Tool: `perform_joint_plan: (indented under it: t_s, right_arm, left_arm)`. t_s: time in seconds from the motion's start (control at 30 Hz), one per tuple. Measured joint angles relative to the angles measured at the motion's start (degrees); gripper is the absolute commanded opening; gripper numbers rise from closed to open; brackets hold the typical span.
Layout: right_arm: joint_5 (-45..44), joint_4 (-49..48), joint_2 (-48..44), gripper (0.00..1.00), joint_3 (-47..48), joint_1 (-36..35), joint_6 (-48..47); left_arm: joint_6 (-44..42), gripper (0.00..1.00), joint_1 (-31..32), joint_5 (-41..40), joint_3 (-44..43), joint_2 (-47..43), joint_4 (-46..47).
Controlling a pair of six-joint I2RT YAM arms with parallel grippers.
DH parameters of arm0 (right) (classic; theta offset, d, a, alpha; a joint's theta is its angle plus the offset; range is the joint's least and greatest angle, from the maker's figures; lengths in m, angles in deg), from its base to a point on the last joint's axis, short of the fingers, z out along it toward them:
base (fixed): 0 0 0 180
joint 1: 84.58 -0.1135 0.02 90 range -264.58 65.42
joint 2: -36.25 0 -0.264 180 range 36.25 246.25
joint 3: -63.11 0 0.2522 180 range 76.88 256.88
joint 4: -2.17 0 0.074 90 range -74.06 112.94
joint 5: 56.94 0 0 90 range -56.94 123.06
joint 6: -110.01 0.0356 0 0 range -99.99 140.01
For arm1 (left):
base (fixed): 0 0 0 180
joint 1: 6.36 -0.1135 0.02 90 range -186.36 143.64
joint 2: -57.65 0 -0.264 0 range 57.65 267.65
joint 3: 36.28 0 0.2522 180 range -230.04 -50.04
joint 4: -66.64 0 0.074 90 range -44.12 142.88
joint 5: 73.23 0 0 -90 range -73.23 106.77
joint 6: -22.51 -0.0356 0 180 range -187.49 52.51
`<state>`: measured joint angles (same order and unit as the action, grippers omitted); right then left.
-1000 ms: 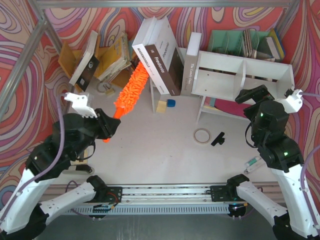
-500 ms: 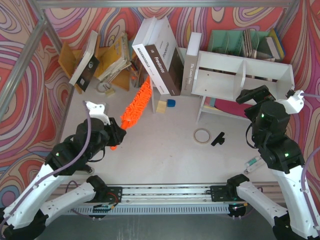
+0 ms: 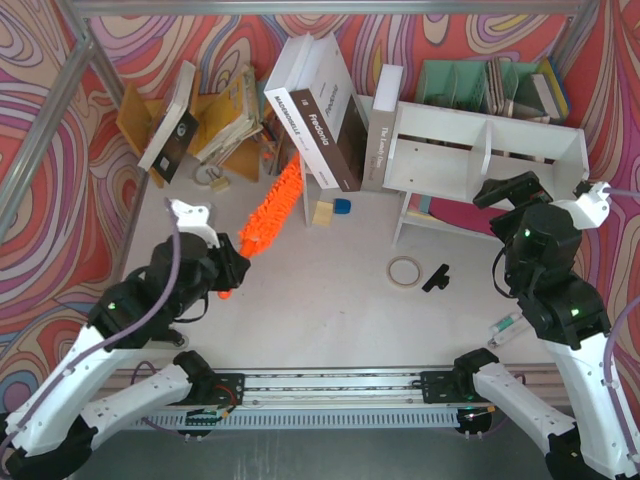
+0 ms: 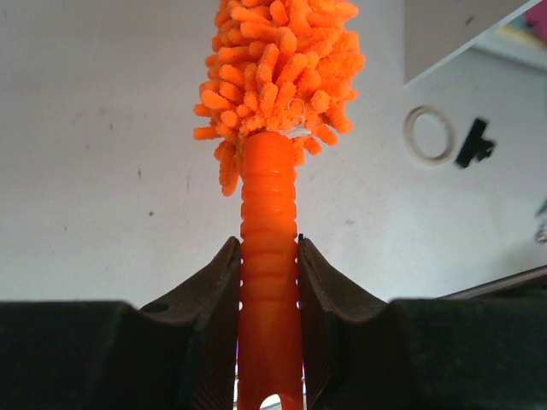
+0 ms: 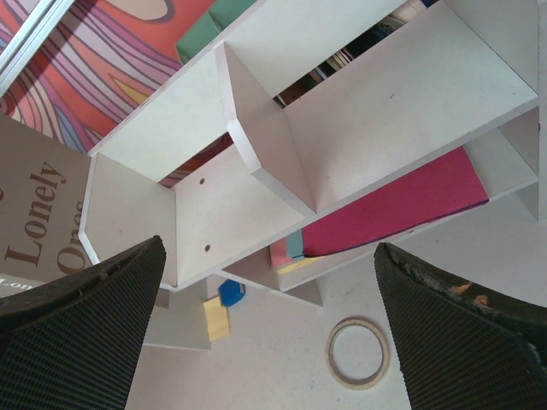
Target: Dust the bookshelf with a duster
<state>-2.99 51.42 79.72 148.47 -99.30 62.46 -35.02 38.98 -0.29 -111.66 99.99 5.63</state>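
Observation:
The orange duster (image 3: 270, 208) has a shaggy head pointing up and right toward the leaning books. My left gripper (image 3: 232, 277) is shut on its ribbed orange handle (image 4: 268, 282), with the fluffy head (image 4: 278, 77) above the fingers in the left wrist view. The white bookshelf (image 3: 480, 150), with one middle divider, stands at the back right and fills the right wrist view (image 5: 342, 137). My right gripper (image 3: 510, 190) is open and empty, held just in front of the bookshelf's right compartment. The duster head is well left of the bookshelf.
Large books (image 3: 320, 110) lean behind the duster head. A tape ring (image 3: 404, 270) and a black clip (image 3: 436, 278) lie on the table in front of the bookshelf. A blue block (image 3: 342, 206) and a yellow block (image 3: 322, 213) sit near the books. A mint-green organizer (image 3: 490, 85) stands behind the bookshelf.
My left arm has moved right and forward with the duster, and the head has drawn back from the books. In the last half second it barely moved. The right arm is still.

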Motion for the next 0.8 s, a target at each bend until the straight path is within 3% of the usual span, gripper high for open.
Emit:
perform_joint_plan:
  t_s: [0.2, 0.4, 0.8]
  right_arm:
    - [0.02, 0.00, -0.02, 0.99, 0.00, 0.00, 0.02]
    - [0.02, 0.00, -0.20, 0.99, 0.00, 0.00, 0.00]
    - [0.04, 0.00, -0.33, 0.99, -0.63, 0.00, 0.02]
  left_arm:
    - [-1.70, 0.00, 0.00, -0.66, -8.41, -1.44, 0.33]
    - [-2.29, 0.00, 0.00, -1.25, -8.90, -2.86, 0.68]
    - [0.17, 0.00, 0.00, -0.92, 6.75, -1.86, 2.75]
